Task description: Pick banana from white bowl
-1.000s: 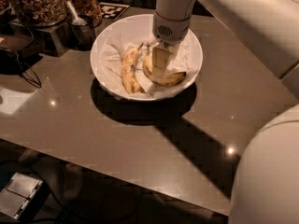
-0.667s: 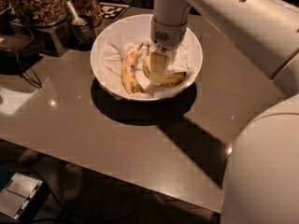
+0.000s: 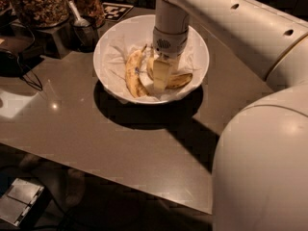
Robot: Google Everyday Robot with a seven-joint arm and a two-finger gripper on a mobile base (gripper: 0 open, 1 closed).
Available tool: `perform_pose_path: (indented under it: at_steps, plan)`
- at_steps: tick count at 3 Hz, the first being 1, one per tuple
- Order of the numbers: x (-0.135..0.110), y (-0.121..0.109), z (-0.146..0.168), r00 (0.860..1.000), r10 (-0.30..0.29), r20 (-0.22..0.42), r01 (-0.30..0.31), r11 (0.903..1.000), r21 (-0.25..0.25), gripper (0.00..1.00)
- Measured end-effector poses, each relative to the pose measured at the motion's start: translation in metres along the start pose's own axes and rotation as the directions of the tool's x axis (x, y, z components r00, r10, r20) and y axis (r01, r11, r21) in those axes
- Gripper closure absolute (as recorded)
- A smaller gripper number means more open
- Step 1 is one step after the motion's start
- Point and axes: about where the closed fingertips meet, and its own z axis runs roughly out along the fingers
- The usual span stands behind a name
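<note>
The white bowl (image 3: 195, 42) with crumpled white paper lining stands at the back of the table. Two bananas lie in it. The curved, deeper-yellow banana (image 3: 180, 81) lies at the bowl's right front; only its right part and left end show. My gripper (image 3: 161, 77) hangs straight down from the white arm into the bowl. It sits right on the curved banana's middle and hides it. The straighter, paler banana (image 3: 132, 73) lies just left of the gripper, apart from it.
Glass jars of nuts or granola (image 3: 38, 4) and a metal scoop (image 3: 79, 18) stand at the back left on a dark stand. A black-and-white tag (image 3: 117, 9) lies behind the bowl. Dark cables (image 3: 21, 73) lie at left. My white arm body (image 3: 262, 167) fills the right foreground.
The gripper has come down lower into the bowl, onto the curved banana. The bowl and both bananas have stayed in place.
</note>
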Motion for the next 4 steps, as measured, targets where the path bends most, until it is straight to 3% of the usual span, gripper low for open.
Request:
perform_pose_path:
  at_steps: [1,3,4]
  plan:
    - [0.0003,-0.0017,0.0024,1.000,0.003,-0.008,-0.003,1.0000,-0.001,0.56]
    - [0.0002,-0.0018,0.0022,1.000,0.003,-0.007,-0.003,1.0000,-0.001,1.00]
    - [-0.0007,-0.0023,-0.0058,0.998,-0.026,0.061,0.025,0.9996,0.013,1.00]
